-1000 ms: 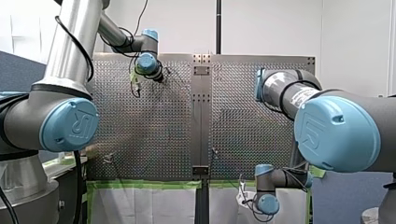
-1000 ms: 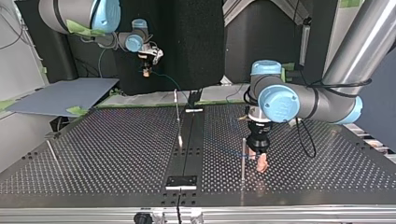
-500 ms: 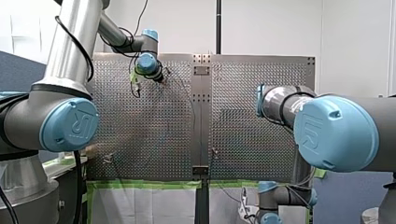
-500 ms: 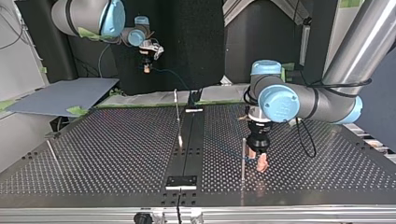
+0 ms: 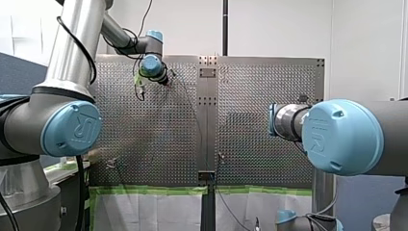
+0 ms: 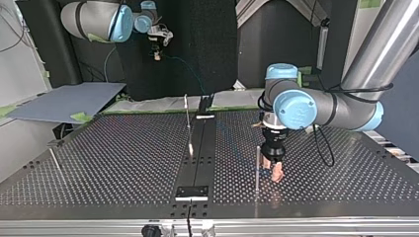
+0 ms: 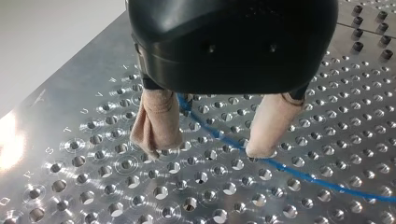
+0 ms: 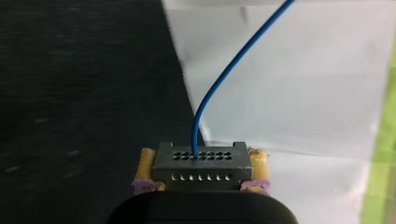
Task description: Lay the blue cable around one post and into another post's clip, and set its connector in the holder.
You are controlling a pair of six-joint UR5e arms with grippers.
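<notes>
My right jaws are clenching on the grey connector point(image 8: 201, 165), their yellowish pads point(image 8: 147, 168) pressing against its two ends. The blue cable point(image 8: 219, 79) is rising out of a hole in the connector's upper row and curving away over white sheeting point(image 8: 303, 93). In the top view my right arm point(image 6: 99, 19) is holding this end high in front of a dark backdrop point(image 6: 207, 44), well apart from the tabletop point(image 6: 108, 153), and the cable is drooping from it toward the tabletop's far edge.

My left jaws are standing released, low over the perforated tabletop, with their beige pads point(image 7: 156, 123) spread wide. The cable is lying on the tabletop and running between them, passing close by the tip of one pad and going on across the holes. In the top view my left arm point(image 6: 316, 106) is pointing these jaws straight down just beside a thin upright post point(image 6: 257, 168), on the view's right of it. A second thin post point(image 6: 188, 118) is standing further back, near the centre strip point(image 6: 200, 158), and a small block point(image 6: 192, 192) is sitting on that strip by the near edge. Whether the cable is going around either post I cannot tell.
</notes>
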